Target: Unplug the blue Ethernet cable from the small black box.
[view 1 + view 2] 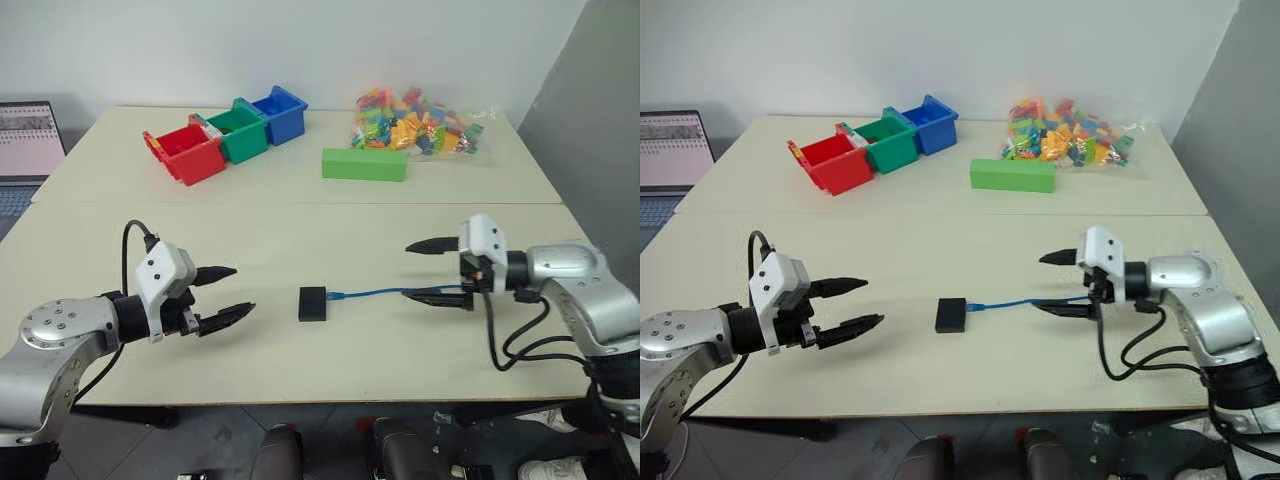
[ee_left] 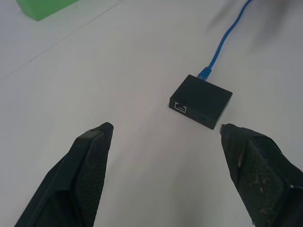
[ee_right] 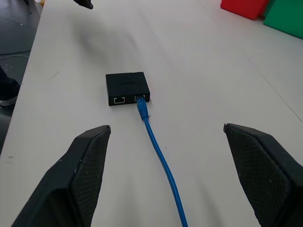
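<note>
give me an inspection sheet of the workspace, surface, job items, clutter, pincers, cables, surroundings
Surface: pale table, a seam running across it.
Job's things: blue Ethernet cable plugged into small black box.
Clutter: red bin, green bin, blue bin, green block, bag of bricks.
Pincers: left pincer open, holding nothing; right pincer open, above the cable.
Cables: black cables at right arm.
Surroundings: laptop, white wall.
</note>
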You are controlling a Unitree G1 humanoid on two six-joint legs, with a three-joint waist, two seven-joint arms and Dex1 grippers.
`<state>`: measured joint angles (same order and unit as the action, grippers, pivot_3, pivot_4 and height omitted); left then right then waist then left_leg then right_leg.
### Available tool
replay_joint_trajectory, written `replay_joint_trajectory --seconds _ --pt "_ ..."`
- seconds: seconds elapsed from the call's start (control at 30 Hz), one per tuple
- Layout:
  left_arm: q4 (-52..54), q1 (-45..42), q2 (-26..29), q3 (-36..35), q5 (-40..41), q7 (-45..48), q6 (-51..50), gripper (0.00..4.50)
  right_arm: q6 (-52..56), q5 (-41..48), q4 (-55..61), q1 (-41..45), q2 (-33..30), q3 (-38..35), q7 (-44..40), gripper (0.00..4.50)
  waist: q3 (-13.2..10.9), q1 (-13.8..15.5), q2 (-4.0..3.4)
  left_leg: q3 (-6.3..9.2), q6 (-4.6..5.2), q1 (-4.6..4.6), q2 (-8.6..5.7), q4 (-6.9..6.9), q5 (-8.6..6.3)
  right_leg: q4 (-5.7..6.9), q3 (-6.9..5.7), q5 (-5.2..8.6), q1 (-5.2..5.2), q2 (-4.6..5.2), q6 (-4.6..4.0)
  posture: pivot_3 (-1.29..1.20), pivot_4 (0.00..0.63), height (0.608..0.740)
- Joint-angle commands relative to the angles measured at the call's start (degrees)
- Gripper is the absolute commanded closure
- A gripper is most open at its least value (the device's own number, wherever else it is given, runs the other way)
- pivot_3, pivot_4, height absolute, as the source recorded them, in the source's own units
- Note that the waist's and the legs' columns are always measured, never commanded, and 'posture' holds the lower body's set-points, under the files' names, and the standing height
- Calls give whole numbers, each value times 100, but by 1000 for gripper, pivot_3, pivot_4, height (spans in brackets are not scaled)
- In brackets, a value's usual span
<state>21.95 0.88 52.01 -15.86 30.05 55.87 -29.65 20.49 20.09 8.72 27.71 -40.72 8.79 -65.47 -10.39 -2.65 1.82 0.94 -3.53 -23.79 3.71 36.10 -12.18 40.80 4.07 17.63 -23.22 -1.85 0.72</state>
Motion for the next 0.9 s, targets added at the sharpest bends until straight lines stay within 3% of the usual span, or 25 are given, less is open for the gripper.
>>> replay_joint_trajectory --seconds 0.03,0.2,0.5,0.6,0.9 --pt "100 24 120 45 37 338 191 642 35 -442 -242 388 511 455 403 457 -1 -10 -1 -1 0 -1 0 1 0 0 0 0 -1 0 0 0 150 740" --pt "88 278 237 197 8 903 445 642 -266 -1291 -1175 806 1249 1289 701 457 -1 -42 -2 -1 0 -1 1 0 0 2 -1 -5 -2 -1 -11 0 150 740" --pt "155 398 167 430 -91 1056 627 642 -787 -1948 -2490 1272 1955 1738 717 457 -2 -27 -3 -3 0 -3 0 1 0 3 -1 -5 -5 0 -13 0 150 740" --pt "118 454 150 464 -117 1059 690 620 -790 -1994 -2622 1326 2033 1720 612 949 -2 -29 -3 -2 0 -2 0 0 0 5 -2 -6 -5 0 -16 0 150 740" --pt "-250 463 1 535 -135 1034 727 620 -798 -2155 -2628 1348 2084 1765 462 3103 -1 -32 -3 -2 0 -1 0 1 0 8 -3 -5 -5 0 -15 0 150 740"
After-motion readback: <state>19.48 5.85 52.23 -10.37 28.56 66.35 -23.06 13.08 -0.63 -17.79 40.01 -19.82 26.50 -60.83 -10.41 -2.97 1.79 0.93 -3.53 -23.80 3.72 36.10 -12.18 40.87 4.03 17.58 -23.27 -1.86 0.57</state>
